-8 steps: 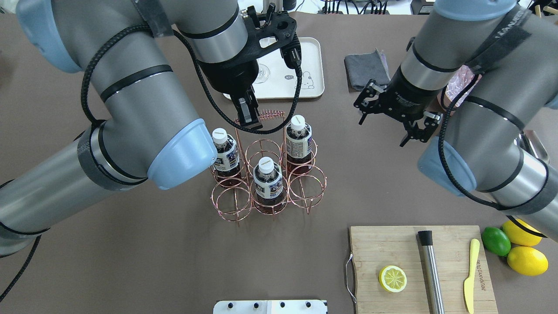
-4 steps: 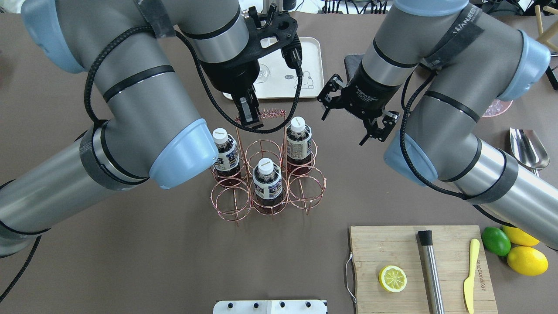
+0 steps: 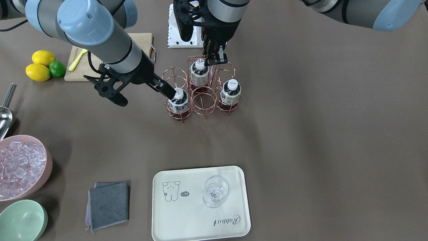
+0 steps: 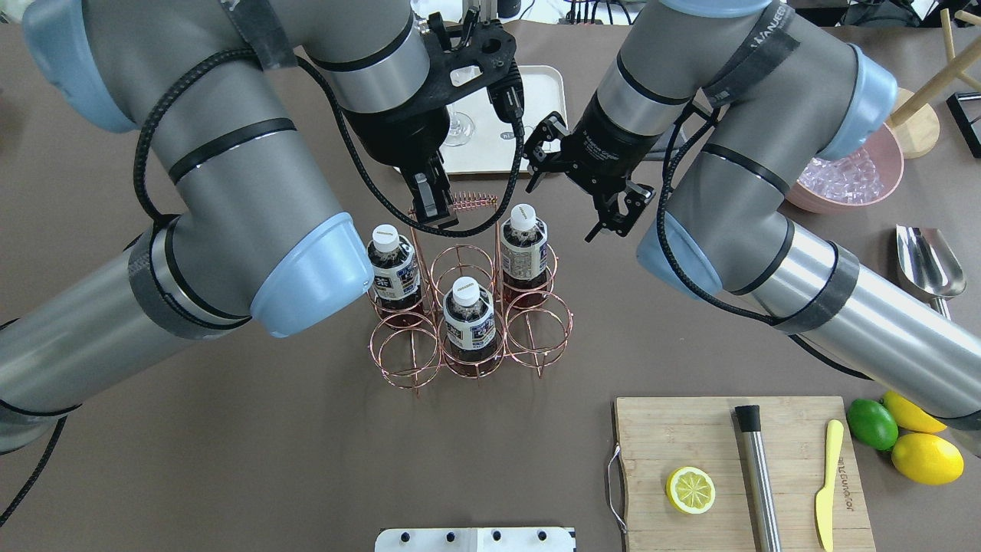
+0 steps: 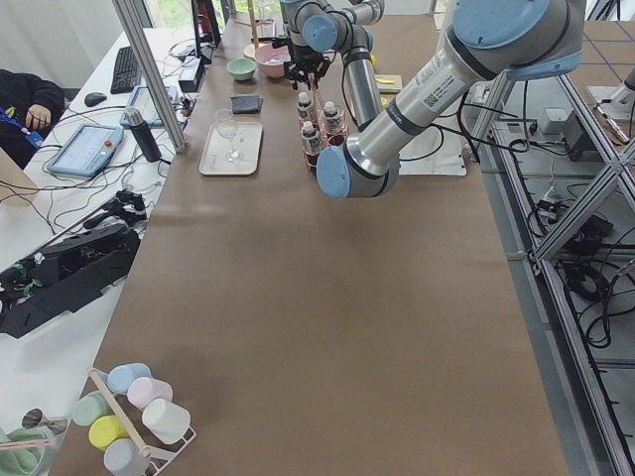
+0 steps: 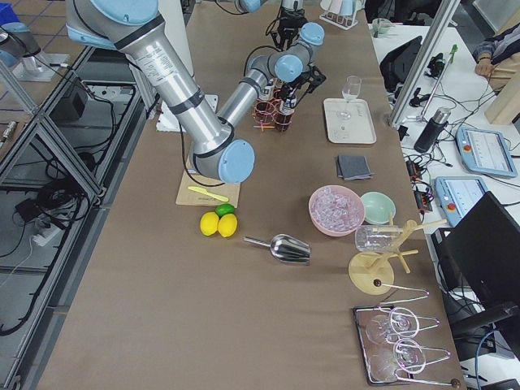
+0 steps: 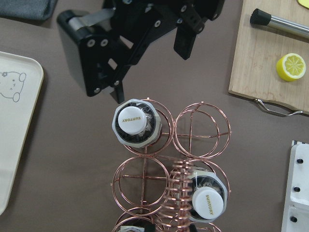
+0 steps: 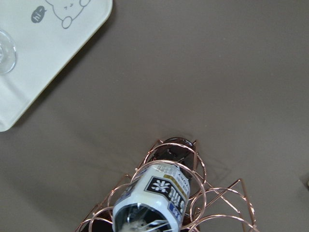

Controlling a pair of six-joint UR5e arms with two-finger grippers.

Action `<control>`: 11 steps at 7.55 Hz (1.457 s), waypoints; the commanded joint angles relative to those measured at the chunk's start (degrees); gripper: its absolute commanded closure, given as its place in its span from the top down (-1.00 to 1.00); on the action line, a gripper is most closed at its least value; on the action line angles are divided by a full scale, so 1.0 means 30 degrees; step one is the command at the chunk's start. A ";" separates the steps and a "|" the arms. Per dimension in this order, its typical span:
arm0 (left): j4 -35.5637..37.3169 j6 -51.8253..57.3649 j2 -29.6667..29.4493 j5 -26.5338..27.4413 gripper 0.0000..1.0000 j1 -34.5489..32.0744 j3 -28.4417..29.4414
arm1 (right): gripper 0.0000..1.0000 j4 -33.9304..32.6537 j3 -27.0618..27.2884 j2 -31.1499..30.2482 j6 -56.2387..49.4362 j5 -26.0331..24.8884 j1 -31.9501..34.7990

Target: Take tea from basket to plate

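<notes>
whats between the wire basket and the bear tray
Nothing. In the front-facing view, only bare brown table separates the basket from the tray.

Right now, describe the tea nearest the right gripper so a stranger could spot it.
Mid-table stands a copper wire basket. The tea is in its corner ring on the robot's right, in the row toward the tray. Unlike the other two bottles, it has the open right gripper beside its cap.

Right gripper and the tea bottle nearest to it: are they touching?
Apart. In the overhead exterior view, bare table shows between the open right gripper and the tea bottle in the basket.
</notes>
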 commanded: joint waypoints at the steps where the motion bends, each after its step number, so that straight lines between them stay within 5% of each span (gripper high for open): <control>1: 0.0001 0.0000 0.0318 -0.0009 -1.00 -0.0019 -0.0339 | 0.98 0.2210 -0.1778 0.0619 0.0562 0.0146 -0.0083; 3: -0.0028 0.0000 0.0435 -0.0009 -1.00 -0.0019 -0.0426 | 0.86 0.2366 -0.1961 0.0678 0.0534 0.0438 -0.0490; 6: -0.0028 0.0000 0.0640 -0.0009 -1.00 -0.0019 -0.0632 | 0.34 0.2367 -0.1961 0.0766 0.0504 0.0876 -0.0874; 8: -0.0028 0.0000 0.0640 -0.0009 -1.00 0.0010 -0.0632 | -0.36 0.2512 -0.1873 0.0737 0.0388 0.1521 -0.0728; 9: -0.0028 0.0000 0.0640 -0.0009 -1.00 0.0010 -0.0632 | -0.97 0.2513 -0.1873 0.0708 0.0271 0.1959 -0.0495; 11: -0.0028 0.0000 0.0640 -0.0009 -1.00 0.0010 -0.0632 | -1.00 0.2484 -0.1844 0.0650 0.0270 0.3098 0.0148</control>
